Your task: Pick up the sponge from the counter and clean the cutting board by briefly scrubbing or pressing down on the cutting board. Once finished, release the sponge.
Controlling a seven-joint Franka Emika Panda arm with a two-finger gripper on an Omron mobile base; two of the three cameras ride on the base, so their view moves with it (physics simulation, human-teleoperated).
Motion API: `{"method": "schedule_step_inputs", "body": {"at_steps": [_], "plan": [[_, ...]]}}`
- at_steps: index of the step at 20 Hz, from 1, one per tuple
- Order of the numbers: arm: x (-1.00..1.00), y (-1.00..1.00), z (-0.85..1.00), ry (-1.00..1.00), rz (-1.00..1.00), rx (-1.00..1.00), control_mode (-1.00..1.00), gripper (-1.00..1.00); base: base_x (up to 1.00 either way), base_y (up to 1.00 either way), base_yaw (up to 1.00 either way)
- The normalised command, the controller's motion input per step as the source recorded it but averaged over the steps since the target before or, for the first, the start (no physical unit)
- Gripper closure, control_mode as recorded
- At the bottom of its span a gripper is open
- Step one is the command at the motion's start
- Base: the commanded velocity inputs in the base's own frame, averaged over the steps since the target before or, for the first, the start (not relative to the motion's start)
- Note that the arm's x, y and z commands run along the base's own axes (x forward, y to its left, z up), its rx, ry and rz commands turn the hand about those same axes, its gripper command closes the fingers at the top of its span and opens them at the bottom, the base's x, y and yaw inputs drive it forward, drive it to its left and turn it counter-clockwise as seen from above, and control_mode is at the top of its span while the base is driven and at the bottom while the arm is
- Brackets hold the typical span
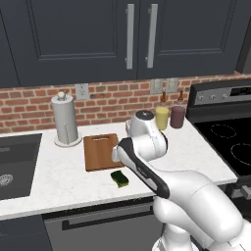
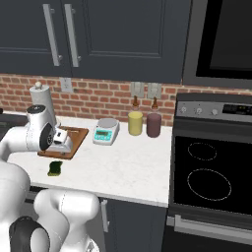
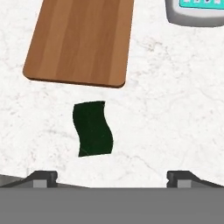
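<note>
In the hand view our pincer (image 3: 112,177) is spread and empty above the worktop (image 3: 175,122). The sponge (image 3: 92,128) lies toward 11 o'clock from it, long axis running 12 to 6. The board (image 3: 81,41) is near at 12, with free room around.

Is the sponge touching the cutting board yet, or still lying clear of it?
Apart. The hand view shows a strip of bare white counter between the sponge and the near edge of the cutting board.
</note>
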Motion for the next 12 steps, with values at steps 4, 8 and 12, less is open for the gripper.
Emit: {"method": "schedule_step_inputs", "body": {"at_steps": [4, 8, 12], "plan": [[0.0, 0.2, -0.35, 0.0, 0.0, 0.0, -1.0, -1.0, 0.0, 0.0, 0.0], [0.0, 0.13, -0.26, 0.0, 0.0, 0.03, -1.0, -1.0, 0.0, 0.0, 0.0], [0.0, 0.03, -0.19, 0.0, 0.0, 0.02, -1.0, -1.0, 0.0, 0.0, 0.0]]}}
